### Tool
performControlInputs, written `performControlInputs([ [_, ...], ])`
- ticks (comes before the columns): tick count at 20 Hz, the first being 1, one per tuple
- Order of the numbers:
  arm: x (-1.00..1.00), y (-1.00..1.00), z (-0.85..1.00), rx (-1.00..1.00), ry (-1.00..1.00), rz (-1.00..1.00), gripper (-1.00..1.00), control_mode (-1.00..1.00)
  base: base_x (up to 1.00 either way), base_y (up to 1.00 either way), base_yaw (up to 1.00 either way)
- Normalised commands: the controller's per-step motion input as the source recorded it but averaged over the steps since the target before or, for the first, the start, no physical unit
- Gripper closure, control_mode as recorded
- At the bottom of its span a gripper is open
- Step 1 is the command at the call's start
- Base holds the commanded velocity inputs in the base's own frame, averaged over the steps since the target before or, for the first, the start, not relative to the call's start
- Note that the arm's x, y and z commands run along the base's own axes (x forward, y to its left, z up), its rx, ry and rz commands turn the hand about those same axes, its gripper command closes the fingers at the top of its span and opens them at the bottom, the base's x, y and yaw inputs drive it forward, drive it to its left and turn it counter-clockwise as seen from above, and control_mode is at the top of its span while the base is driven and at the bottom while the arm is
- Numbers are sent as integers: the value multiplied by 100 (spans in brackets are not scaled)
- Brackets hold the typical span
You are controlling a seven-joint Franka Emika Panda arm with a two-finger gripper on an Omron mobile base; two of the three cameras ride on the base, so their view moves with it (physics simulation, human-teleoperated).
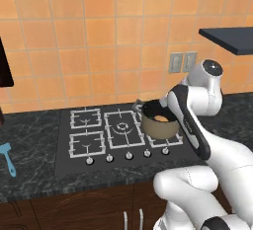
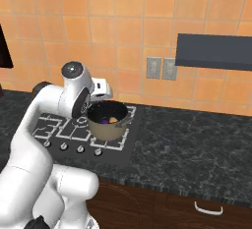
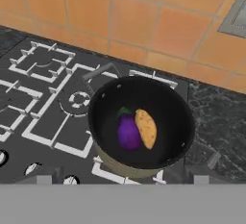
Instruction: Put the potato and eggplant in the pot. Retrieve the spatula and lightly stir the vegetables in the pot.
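Pot (image 3: 141, 163) on the stove's right front burner, potato (image 3: 146, 128) and purple eggplant (image 3: 128, 132) lying side by side inside it, touching.
Seen from the hand view, the hand (image 3: 123, 182) hangs above the pot with its fingers spread wide apart, gripping nothing. Far off on the dark counter (image 1: 29, 140), left of the stove (image 1: 113, 137), the light-blue spatula (image 1: 7, 158) lies flat, well apart from the pot.

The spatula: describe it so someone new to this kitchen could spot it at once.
Start at the black stovetop set in the dark counter. Go left along the counter, almost to the picture's edge. The spatula lies there, the only light-blue thing, far from the pot.
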Motion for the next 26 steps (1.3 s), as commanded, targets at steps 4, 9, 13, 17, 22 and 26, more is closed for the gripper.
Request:
performControlInputs([
  [4, -86, 24, 71, 0, 25, -11, -100, -100, 0, 0, 0],
  [9, -66, 2, 24, 0, 33, -12, -100, -100, 0, 0, 0],
  [13, -39, 0, -16, -5, 10, -3, -100, -100, 0, 0, 0],
  [17, 0, 0, -40, -7, 0, 0, -100, -100, 0, 0, 0],
  [22, -9, 2, -7, 0, 0, 0, -100, -100, 0, 0, 0],
  [26, 0, 0, 0, 0, 0, 0, -100, 100, -38, 69, 1],
])
